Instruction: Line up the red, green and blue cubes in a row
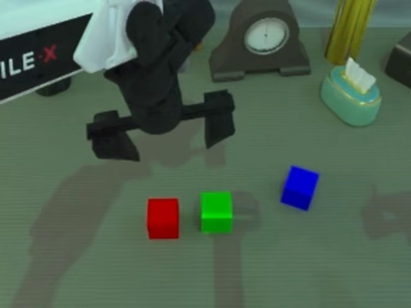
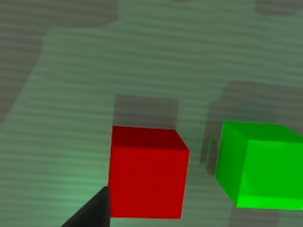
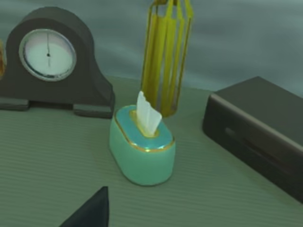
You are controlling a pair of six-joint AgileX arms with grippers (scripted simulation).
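The red cube (image 1: 163, 217) and the green cube (image 1: 216, 212) sit side by side on the table with a small gap between them. Off to the right and slightly farther back lies the blue cube (image 1: 299, 187), turned at an angle. My left gripper (image 1: 166, 131) hangs open above the table just behind the red and green pair, fingers spread wide and holding nothing. Its wrist view looks down on the red cube (image 2: 147, 172) and green cube (image 2: 260, 165), with one dark fingertip (image 2: 92, 213) beside the red one. My right gripper (image 3: 151, 223) is outside the top view, open, one fingertip (image 3: 94, 210) showing.
Along the back stand a dark mantel clock (image 1: 260, 42), a yellow stand (image 1: 350, 29) and a teal tissue box (image 1: 351, 93). A dark box (image 3: 258, 132) lies at the far right. My left arm (image 1: 38, 45), with lettering on it, is at the back left.
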